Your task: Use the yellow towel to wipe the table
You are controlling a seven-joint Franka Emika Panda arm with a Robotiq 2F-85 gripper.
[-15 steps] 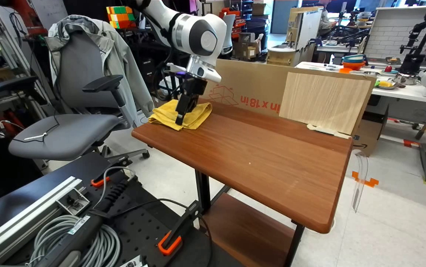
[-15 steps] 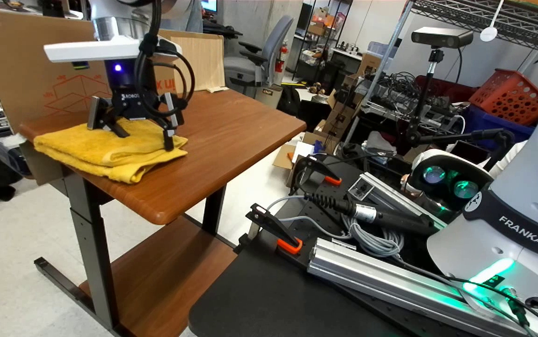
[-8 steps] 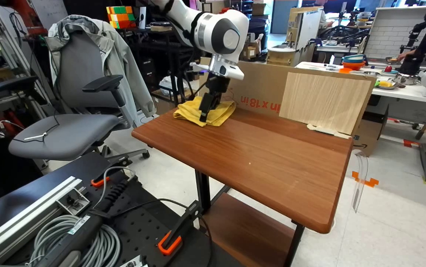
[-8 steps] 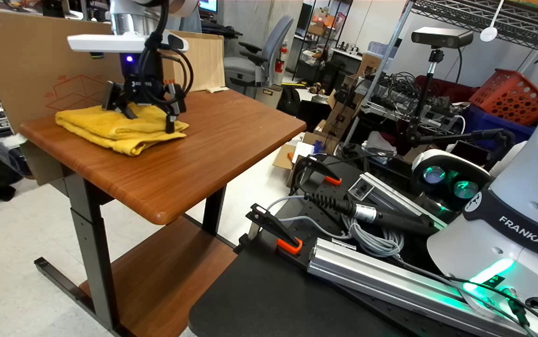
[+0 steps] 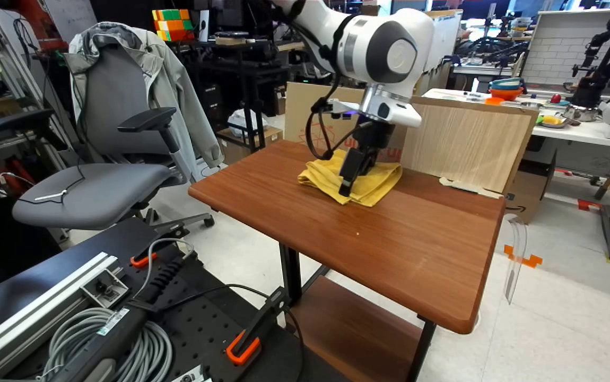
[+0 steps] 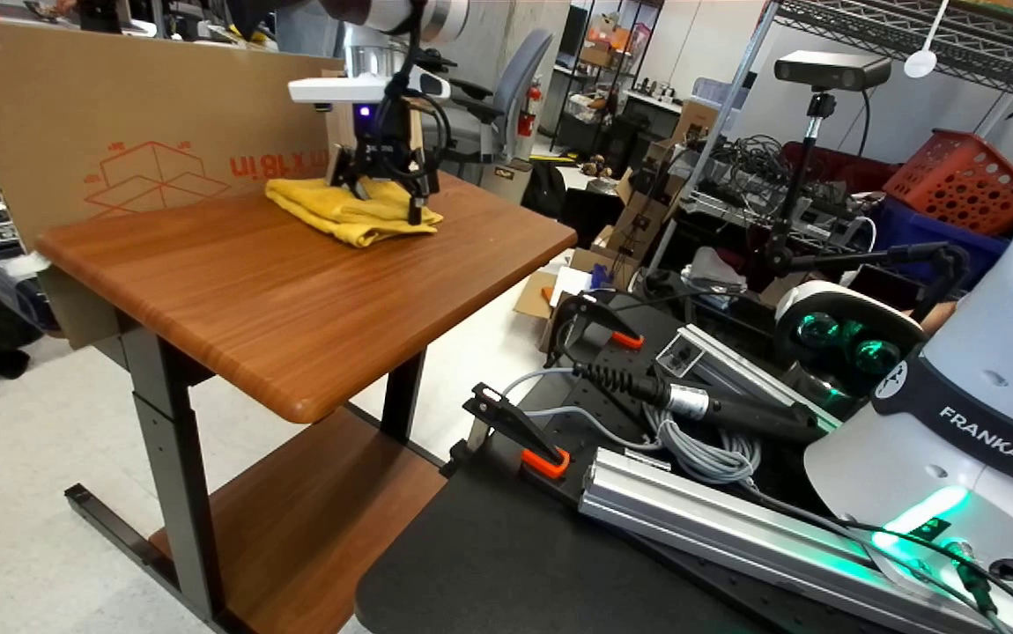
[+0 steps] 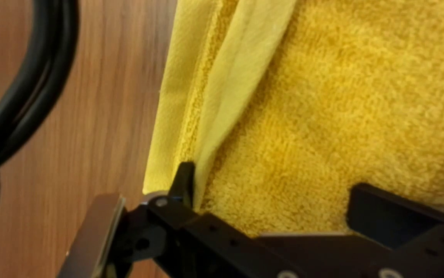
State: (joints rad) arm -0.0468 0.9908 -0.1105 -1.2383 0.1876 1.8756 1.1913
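Observation:
The yellow towel [image 5: 382,183] lies folded on the reddish-brown table [image 5: 416,239], near its back edge by the cardboard. The towel also shows in an exterior view [image 6: 321,204] and fills much of the wrist view [image 7: 322,116]. My gripper [image 6: 389,201] points down onto the towel, with its fingers spread wide apart and touching the cloth. In the wrist view the gripper [image 7: 272,181] has one finger at the towel's folded hem and the other on the terry cloth. The towel lies flat between them, not pinched. The finger ends are partly sunk in the cloth.
A cardboard sheet [image 6: 207,106] with red print stands along the table's back edge. A pale plywood board [image 5: 464,143] leans against it. A black bench [image 5: 215,318] with clamps and coiled cable stands in front. A grey chair [image 5: 98,185] is beside the table.
My gripper and the yellow towel under it have slid together along the table, from the end by the grey chair toward the plywood board. The fingers have stayed apart.

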